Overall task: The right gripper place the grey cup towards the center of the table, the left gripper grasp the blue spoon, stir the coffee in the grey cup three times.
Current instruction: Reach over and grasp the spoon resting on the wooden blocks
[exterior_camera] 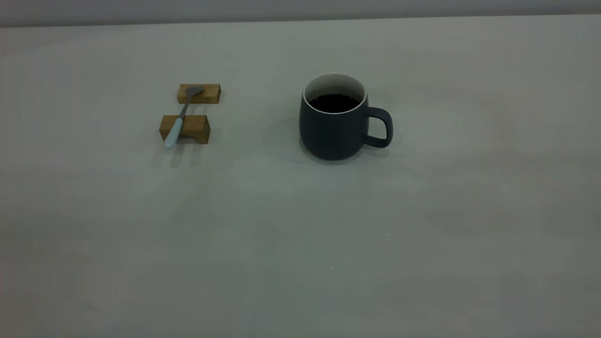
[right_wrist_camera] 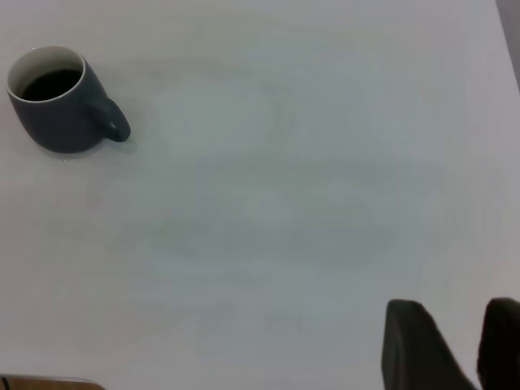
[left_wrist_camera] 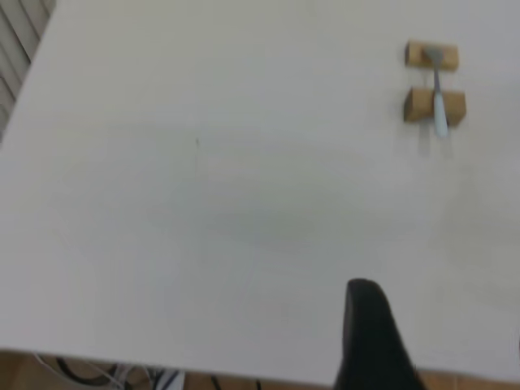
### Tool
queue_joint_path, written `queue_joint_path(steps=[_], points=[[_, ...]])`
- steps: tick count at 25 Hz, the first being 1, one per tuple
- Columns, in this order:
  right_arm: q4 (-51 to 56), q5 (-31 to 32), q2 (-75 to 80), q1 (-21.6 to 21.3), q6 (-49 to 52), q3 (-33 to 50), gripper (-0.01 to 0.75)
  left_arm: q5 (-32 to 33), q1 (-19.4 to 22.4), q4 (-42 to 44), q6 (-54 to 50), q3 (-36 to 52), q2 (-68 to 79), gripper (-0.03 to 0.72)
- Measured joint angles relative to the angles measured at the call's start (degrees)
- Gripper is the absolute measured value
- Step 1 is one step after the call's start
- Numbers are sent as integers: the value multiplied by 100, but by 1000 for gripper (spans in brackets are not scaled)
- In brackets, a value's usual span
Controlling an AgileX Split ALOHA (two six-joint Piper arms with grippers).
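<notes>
The grey cup (exterior_camera: pixel 332 129) stands upright near the middle of the table (exterior_camera: pixel 300 244), its handle toward the right, with dark coffee (exterior_camera: pixel 334 103) inside. The blue spoon (exterior_camera: pixel 180 118) lies across two wooden blocks at the left, bowl on the far block. Neither arm shows in the exterior view. In the right wrist view the cup (right_wrist_camera: pixel 57 114) and coffee (right_wrist_camera: pixel 49 84) are far from my right gripper (right_wrist_camera: pixel 455 329), which is partly closed and empty. In the left wrist view the spoon (left_wrist_camera: pixel 439 104) lies far from my left gripper (left_wrist_camera: pixel 443 325), open, with one finger (left_wrist_camera: pixel 367 333) showing.
The far wooden block (exterior_camera: pixel 206 95) and the near wooden block (exterior_camera: pixel 192 127) carry the spoon. The table's near edge (left_wrist_camera: pixel 203 357) runs close to the left gripper, with cables below it. A back wall borders the table's far edge.
</notes>
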Motion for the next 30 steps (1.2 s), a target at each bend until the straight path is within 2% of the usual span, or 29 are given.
queue_joint_path(steps=[5, 7, 12, 17, 23, 30], points=[[0, 0, 0, 0, 0, 0, 222, -609, 0, 48, 96, -556, 2055, 639], [0, 0, 0, 0, 0, 0, 222, -1053, 0, -45, 174, -723, 3054, 662], [0, 0, 0, 0, 0, 0, 222, -2212, 0, -928, 681, -1196, 5231, 667], [0, 0, 0, 0, 0, 0, 227, -2854, -159, -1860, 1513, -1705, 7377, 667], [0, 0, 0, 0, 0, 0, 233, -3258, -724, -2043, 1637, -2572, 9495, 667], [0, 0, 0, 0, 0, 0, 236, -3646, -1124, -2043, 1490, -3413, 11222, 666]])
